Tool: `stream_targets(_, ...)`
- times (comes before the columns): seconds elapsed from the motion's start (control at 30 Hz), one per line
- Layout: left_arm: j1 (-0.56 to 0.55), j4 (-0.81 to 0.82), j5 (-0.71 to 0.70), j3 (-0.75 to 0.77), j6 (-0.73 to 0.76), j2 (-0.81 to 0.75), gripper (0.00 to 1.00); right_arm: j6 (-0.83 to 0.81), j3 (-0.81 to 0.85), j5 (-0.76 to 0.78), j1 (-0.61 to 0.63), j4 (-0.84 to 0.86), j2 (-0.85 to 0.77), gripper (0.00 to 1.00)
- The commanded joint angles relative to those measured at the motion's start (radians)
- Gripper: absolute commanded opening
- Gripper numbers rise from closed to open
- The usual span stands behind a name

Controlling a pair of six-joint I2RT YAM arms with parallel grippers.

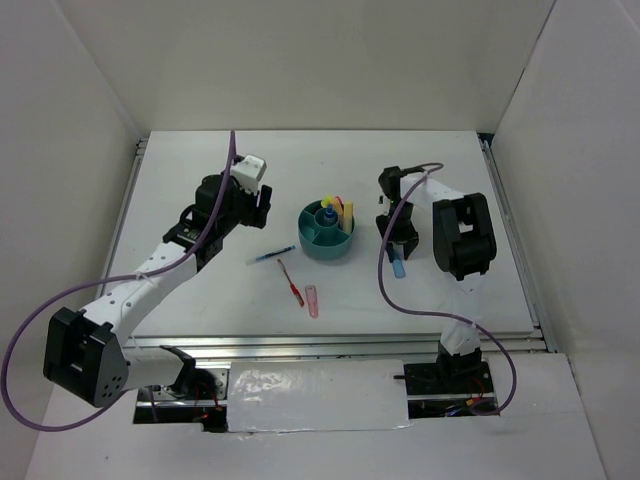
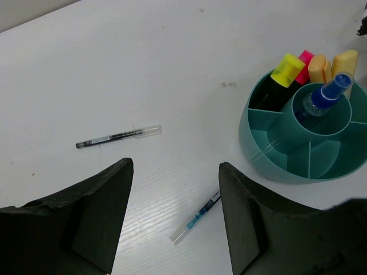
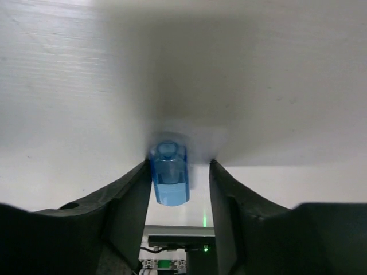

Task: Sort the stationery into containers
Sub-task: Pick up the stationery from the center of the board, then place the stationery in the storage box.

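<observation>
The light-blue marker (image 3: 169,179) looks light, stiff, slippery – best pinched mid-barrel – while the right gripper (image 3: 179,166) stands loosely open around it, the left gripper (image 2: 175,166) open and empty.

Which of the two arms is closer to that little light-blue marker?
The right arm. Its jaws straddle the light-blue marker. The left arm has its jaws on the far side of the teal organiser.

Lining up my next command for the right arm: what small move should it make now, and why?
Probably close the right end effector on the light-blue marker: it lies between the jaws, against one, with a gap at the other, so it looks not yet gripped.
</observation>
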Motion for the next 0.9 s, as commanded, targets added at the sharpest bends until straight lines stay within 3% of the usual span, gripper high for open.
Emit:
stream_targets(0.0, 0.005, 0.027, 0.012, -0.005, 0.009, -0.037, 0.73, -0.002, -0.014, 0.048, -0.016, 0.038, -0.001, 0.53)
stream_targets(0.1, 0.006, 0.022, 0.012, -0.005, 0.013, -0.037, 0.73, -0.011, 0.007, 0.016, -0.017, 0.026, 0.016, 0.48)
stream_targets(0.2, 0.006, 0.019, 0.012, -0.006, 0.017, -0.042, 0.73, -0.019, 0.018, 0.001, -0.014, 0.021, 0.022, 0.34)
stream_targets(0.23, 0.006, 0.020, 0.007, -0.008, 0.015, -0.040, 0.73, -0.025, 0.024, -0.013, -0.014, 0.018, 0.022, 0.25)
stream_targets(0.47, 0.005, 0.030, 0.001, -0.011, -0.003, -0.040, 0.75, -0.023, 0.115, -0.292, -0.071, 0.041, -0.096, 0.03)
stream_targets(0.67, 0.006, 0.045, 0.028, -0.014, -0.029, -0.039, 0.75, 0.070, 0.004, -0.446, -0.126, 0.324, -0.377, 0.00)
stream_targets(0.87, 0.013, 0.056, 0.047, -0.028, -0.048, -0.043, 0.75, 0.170, -0.192, -0.484, -0.065, 0.654, -0.627, 0.00)
